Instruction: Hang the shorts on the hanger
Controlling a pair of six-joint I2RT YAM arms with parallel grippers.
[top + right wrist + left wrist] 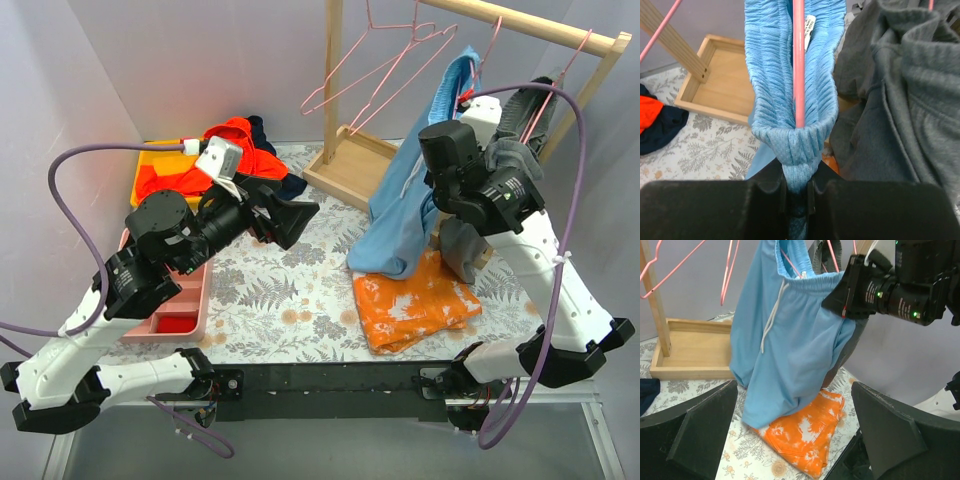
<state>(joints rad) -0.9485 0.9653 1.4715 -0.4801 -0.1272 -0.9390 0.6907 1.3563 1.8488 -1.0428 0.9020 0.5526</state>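
The light blue shorts (405, 215) hang from the wooden rack's rod, and their lower hem hangs free above the table. A pink hanger wire (799, 60) runs down inside the gathered waistband. It also shows in the left wrist view (790, 264). My right gripper (796, 192) is shut on one bunched end of the waistband, and I also see it from above (437, 160). The white drawstring (771, 320) dangles at the front. My left gripper (300, 215) is open and empty, above the table to the left of the shorts and facing them (795, 440).
A grey garment (500, 160) hangs right of the shorts on another pink hanger. An orange white-mottled cloth (415, 300) lies under the shorts' hem. Empty pink hangers (380, 70) hang on the wooden rack (350, 165). A clothes pile (235, 150) and a pink tray (185, 300) are at the left.
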